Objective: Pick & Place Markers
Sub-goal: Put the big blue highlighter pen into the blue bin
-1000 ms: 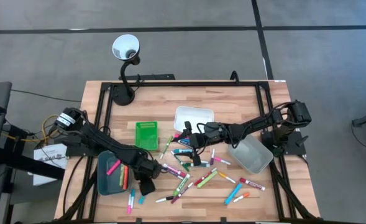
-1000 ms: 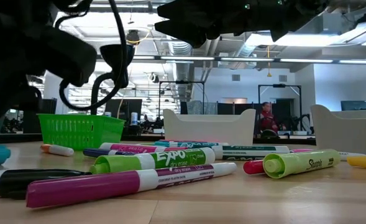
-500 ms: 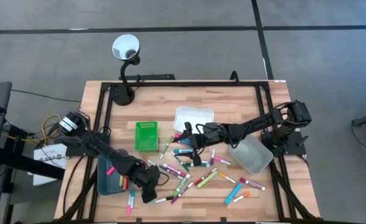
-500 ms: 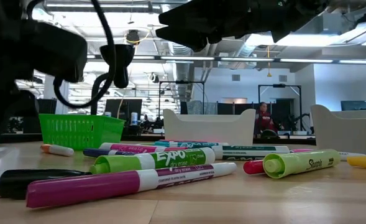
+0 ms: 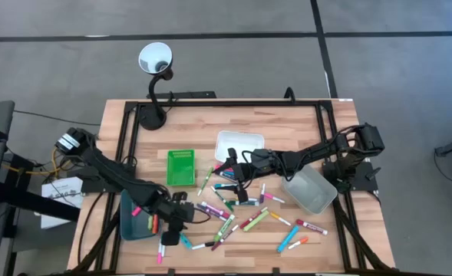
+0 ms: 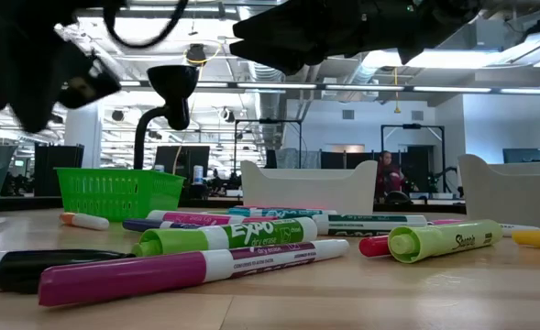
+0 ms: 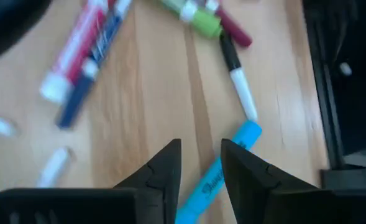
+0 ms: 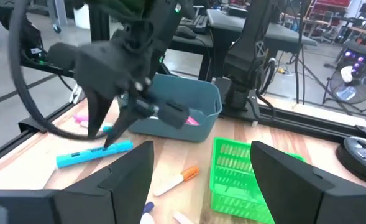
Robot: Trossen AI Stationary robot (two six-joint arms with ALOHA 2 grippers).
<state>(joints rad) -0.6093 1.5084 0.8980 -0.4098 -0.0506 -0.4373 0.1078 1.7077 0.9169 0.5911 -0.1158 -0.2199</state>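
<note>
Between the left gripper's (image 7: 198, 171) slightly parted, empty jaws a blue marker (image 7: 223, 168) is lying on the bench (image 7: 151, 118), black-capped marker (image 7: 237, 84) touching its tip; right gripper (image 8: 195, 180) is hanging open, empty.

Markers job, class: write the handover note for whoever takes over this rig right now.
Left gripper: open, just over the light blue marker near the table's front-left, beside the teal tray; nothing held.
Right gripper: open, empty, above the centre pile of markers.
Done: a few markers already lie in the teal tray.
Left: most markers remain scattered on the table, some near the clear grey tray. The green tray and white tray show no markers inside from above.
</note>
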